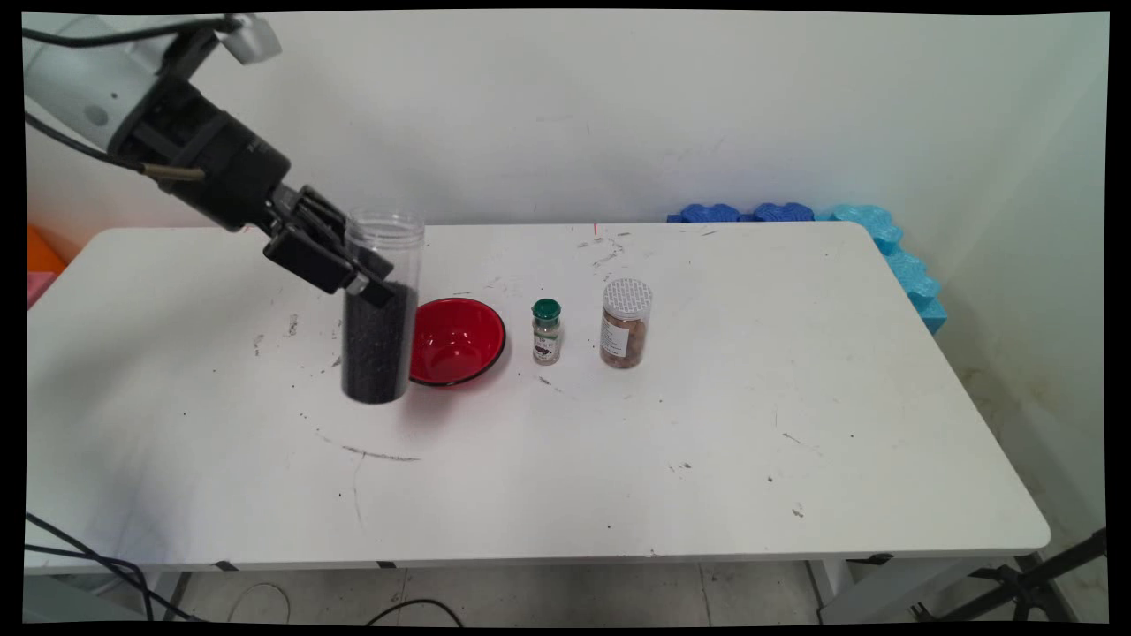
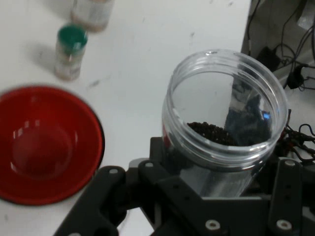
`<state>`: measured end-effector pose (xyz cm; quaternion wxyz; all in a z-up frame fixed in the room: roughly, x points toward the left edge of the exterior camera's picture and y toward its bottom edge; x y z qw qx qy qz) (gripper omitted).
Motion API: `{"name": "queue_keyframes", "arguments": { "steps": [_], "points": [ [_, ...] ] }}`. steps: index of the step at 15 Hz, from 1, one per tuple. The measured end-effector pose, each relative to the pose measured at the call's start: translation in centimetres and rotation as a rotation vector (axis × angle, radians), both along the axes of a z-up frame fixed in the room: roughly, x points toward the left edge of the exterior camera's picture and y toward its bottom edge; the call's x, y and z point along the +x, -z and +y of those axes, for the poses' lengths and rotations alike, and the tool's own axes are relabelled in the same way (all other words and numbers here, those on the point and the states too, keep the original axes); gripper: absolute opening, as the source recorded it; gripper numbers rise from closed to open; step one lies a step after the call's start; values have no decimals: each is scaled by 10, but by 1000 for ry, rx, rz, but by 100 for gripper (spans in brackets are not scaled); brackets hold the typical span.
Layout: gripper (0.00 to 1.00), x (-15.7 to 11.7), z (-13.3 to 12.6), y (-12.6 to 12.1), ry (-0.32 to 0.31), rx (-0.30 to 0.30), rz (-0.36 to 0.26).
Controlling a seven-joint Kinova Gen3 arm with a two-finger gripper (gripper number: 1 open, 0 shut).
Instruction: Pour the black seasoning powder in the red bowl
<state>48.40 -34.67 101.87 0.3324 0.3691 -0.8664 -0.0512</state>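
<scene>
The gripper [image 1: 367, 278] clamps an upright, lidless clear jar [image 1: 380, 309] of dark grains, held above the tabletop [image 1: 707, 459] toward its left edge; the red bowl [image 1: 457, 342] sits just right of it.

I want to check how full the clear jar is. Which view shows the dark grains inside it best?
The main view: the clear jar, held by the end effector, shows side-on, with the dark grains filling roughly its lower two thirds. The hand view looks into the open mouth and shows only the grains' top surface.
</scene>
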Motion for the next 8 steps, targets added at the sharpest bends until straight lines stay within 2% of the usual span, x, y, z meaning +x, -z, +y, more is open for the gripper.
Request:
{"name": "queue_keyframes", "arguments": {
  "steps": [4,8],
  "points": [
    [0,4,-9,13,-158,159,-19],
    [0,5,-16,27,-281,290,1]
  ]
}}
